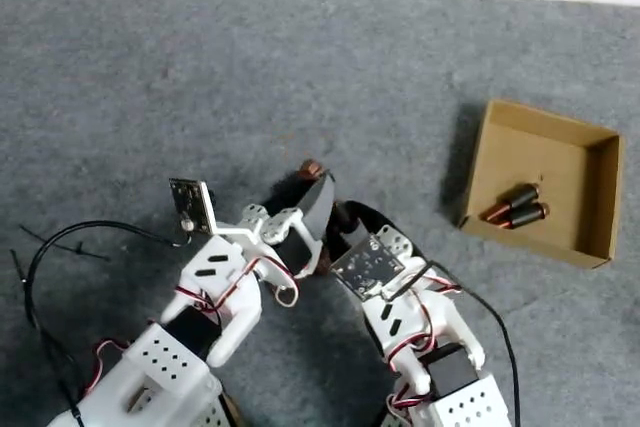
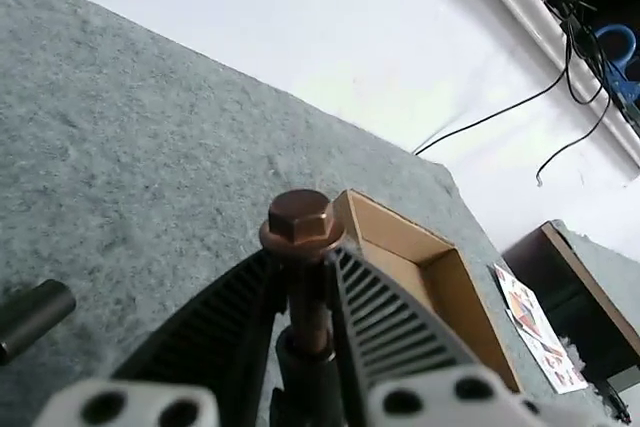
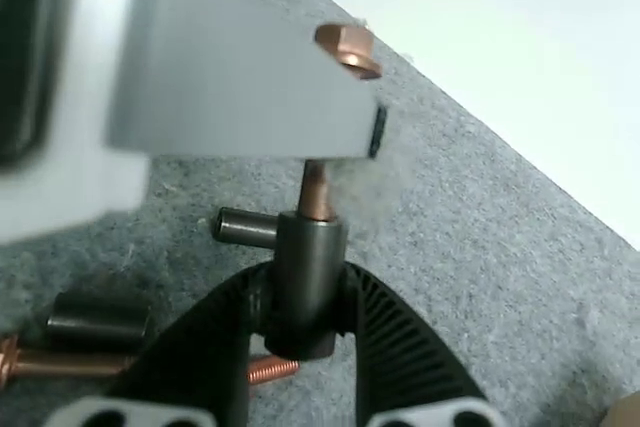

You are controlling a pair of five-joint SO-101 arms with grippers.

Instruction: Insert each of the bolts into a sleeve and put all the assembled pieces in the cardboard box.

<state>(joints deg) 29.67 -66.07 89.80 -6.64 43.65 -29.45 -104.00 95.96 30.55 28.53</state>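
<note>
Copper-coloured hex-head bolt (image 2: 297, 227) sat clamped by its shank between the closed fingers of the left pincer (image 2: 303, 267). Its tip met the open end of a dark cylindrical metal sleeve (image 3: 308, 247), which the right pincer (image 3: 305, 297) gripped tightly. On the grey felt table (image 1: 150, 77) beneath lay a spare dark sleeve (image 3: 243, 227), a second spare sleeve (image 3: 92, 319) and a loose copper bolt (image 3: 50, 360). Well apart stood the open brown cardboard box (image 1: 565, 167), holding two assembled pieces (image 1: 515, 209) side by side.

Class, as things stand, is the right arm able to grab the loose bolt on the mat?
Probably not. The right gripper is shut on a sleeve, with a bolt from the left gripper poked into it; the loose bolt lies nearby, but those jaws are full.
</note>
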